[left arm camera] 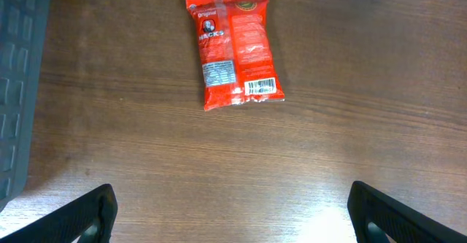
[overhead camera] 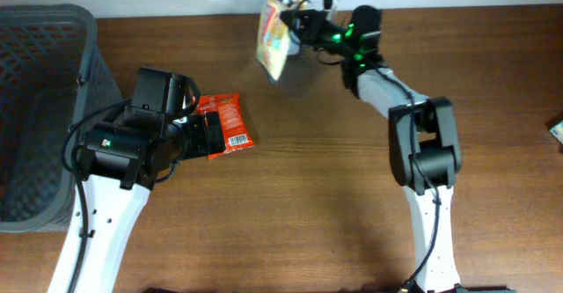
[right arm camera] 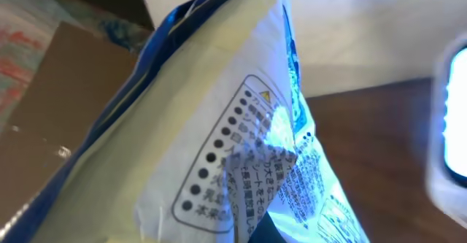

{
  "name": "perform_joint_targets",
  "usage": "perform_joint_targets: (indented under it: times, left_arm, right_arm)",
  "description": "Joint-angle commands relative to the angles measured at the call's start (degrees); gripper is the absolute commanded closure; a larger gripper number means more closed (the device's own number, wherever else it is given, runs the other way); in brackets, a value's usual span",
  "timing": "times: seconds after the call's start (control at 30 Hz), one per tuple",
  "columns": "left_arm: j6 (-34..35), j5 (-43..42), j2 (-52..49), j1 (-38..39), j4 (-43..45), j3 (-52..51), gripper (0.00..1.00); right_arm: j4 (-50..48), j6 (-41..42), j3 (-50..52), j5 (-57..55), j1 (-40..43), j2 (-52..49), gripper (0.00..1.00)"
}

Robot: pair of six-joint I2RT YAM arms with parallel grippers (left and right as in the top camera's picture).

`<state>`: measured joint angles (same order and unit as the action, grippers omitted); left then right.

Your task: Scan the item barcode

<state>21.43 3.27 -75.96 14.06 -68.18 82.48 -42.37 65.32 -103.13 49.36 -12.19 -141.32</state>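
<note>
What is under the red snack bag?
The red snack bag lies flat on the brown table. Only bare wood shows around it; the spot right beneath is covered, so unseen.

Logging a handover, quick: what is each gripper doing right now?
Left gripper: open, holding nothing.
Right gripper: shut on the yellow bag.

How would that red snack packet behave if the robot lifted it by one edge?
The red packet looks like thin film lying nearly flat, so it would probably flop and feel light. Its glossy surface suggests it may slide across the wooden table rather than tip or roll.
</note>
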Motion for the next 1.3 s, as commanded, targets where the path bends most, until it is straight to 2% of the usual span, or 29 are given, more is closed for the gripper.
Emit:
perform_joint_targets:
  times: [0.0,0.23,0.3,0.4,0.43,0.53,0.6,0.67,0.7,0.77,0.87,0.97,1.0,1.03,1.07,1.13,1.27]
  left_arm:
    - [-0.5,0.2,0.3,-0.1,-0.1,0.6,0.01]
    - [-0.5,0.2,0.3,-0.2,-0.1,0.6,0.01]
    - [-0.5,0.2,0.3,-0.1,-0.1,0.6,0.01]
    - [-0.5,0.2,0.3,-0.2,-0.1,0.6,0.01]
    - [-0.5,0.2,0.3,-0.2,-0.1,0.6,0.01]
    - [-0.5,0.2,0.3,-0.2,-0.1,0.6,0.01]
    - [-0.5,0.2,0.3,-0.2,-0.1,0.6,0.01]
    - [-0.5,0.2,0.3,-0.2,-0.1,0.6,0.01]
    - [-0.5,0.2,0.3,-0.2,-0.1,0.6,0.01]
    - [-0.5,0.2,0.3,-0.1,-0.1,0.6,0.01]
    - [-0.5,0.2,0.3,-0.2,-0.1,0.6,0.01]
    - [-0.5,0.2,0.3,-0.2,-0.1,0.6,0.01]
    - [-0.5,0.2,0.3,-0.1,-0.1,0.6,0.01]
    - [-0.5,0.2,0.3,-0.1,-0.1,0.6,0.01]
    - [-0.5,0.2,0.3,-0.2,-0.1,0.6,0.01]
    - [-0.5,0.2,0.3,-0.1,-0.1,0.6,0.01]
    - [-0.5,0.2,0.3,-0.2,-0.1,0.6,0.01]
  right_arm:
    - [-8.3,-5.1,-1.1,1.4,-0.8,1.7,0.96]
    - [-8.0,-5.1,-1.4,13.4,5.0,7.7,0.96]
    - [2.4,-8.5,-1.4,16.3,6.8,10.3,0.96]
    - [30.9,-20.9,-1.4,14.6,8.8,11.7,0.96]
    - [44.2,-25.9,-1.4,12.1,9.9,11.9,0.96]
    - [67.2,-33.9,-1.4,7.0,13.3,11.9,0.96]
    - [79.4,-42.6,-1.4,6.9,16.3,11.9,0.95]
    - [86.8,-47.4,-1.4,5.9,18.9,11.8,0.67]
    - [89.7,-47.6,-1.4,2.5,20.5,11.8,0.57]
    - [95.8,-50.5,-2.3,-6.7,25.5,12.2,0.52]
    - [103.5,-56.1,-5.9,-10.0,29.4,13.1,0.5]
    - [119.6,-69.3,-16.6,-9.8,30.0,14.0,0.48]
    - [123.6,-72.8,-18.8,-9.8,29.0,14.0,0.37]
    - [126.7,-74.1,-19.8,-9.8,27.3,14.0,0.13]
    - [127.0,-74.2,-19.7,-10.0,25.8,14.0,0.01]
    - [124.5,-76.0,-19.6,-14.4,22.7,13.2,0.01]
    - [114.8,-79.9,-16.5,-15.1,16.5,10.9,0.01]
